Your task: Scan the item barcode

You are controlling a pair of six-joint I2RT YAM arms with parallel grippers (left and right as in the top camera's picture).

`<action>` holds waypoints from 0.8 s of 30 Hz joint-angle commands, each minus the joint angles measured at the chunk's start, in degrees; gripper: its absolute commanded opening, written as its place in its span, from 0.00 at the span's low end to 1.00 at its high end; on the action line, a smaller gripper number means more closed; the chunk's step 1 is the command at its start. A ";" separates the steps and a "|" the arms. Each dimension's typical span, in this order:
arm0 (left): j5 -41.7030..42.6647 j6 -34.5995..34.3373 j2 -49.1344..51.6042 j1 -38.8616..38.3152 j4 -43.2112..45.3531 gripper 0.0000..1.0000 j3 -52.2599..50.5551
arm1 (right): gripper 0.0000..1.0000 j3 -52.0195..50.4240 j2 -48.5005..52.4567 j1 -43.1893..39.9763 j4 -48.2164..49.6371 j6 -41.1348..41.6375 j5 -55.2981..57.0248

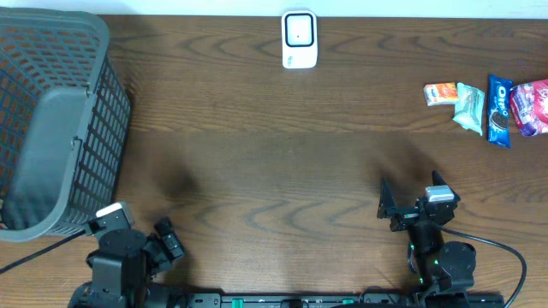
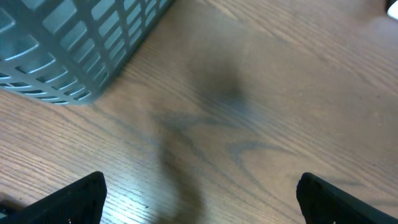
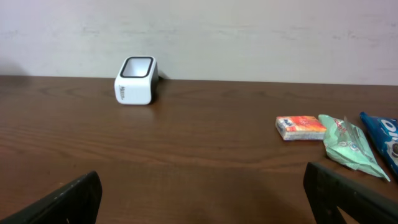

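Left tool [image 1: 164,241]: released. On my left wrist feed, its two dark fingers [image 2: 74,200] stand spread wide at the near edge, with only bench grain between them. It sits at the near left, just beside the basket's near corner.

Right tool [image 1: 409,204]: released too. Its jaws are fully apart on the right wrist feed, grasping nothing. It sits at the near right of the bench and looks toward the far wall.

Scanner [image 1: 299,39]: a small white unit with a dark-framed window. It stands upright at the far edge of the bench, about mid-width, well apart from both tools. On the right wrist feed I see it far left of centre.

Snack packs: these are the items for scanning, lying in a row at the far right, well apart from the scanner. From left to right they are the orange box [image 1: 441,93], green packet [image 1: 469,106], blue Oreo pack [image 1: 499,109] and pink pack [image 1: 531,107]. The box and green packet lie just beside each other. I cannot tell whether the Oreo and pink packs touch. I cannot read any barcode at this size.

Basket [image 1: 51,120]: grey slatted plastic, filling the left side from far to near. Its slatted wall shows at the far left of the left wrist feed.

Bench [image 1: 257,162]: dark brown wood grain.
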 commanded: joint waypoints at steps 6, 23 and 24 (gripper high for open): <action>-0.31 -0.13 -3.76 5.33 -0.20 0.98 0.35 | 0.99 -0.20 -0.35 -0.50 -0.13 0.81 0.48; -0.31 -0.13 -5.70 8.68 0.28 0.98 0.33 | 0.99 -0.20 -0.35 -0.50 -0.13 0.81 0.48; -0.09 -0.13 -5.70 8.87 1.22 0.98 0.33 | 0.99 -0.20 -0.35 -0.50 -0.13 0.81 0.48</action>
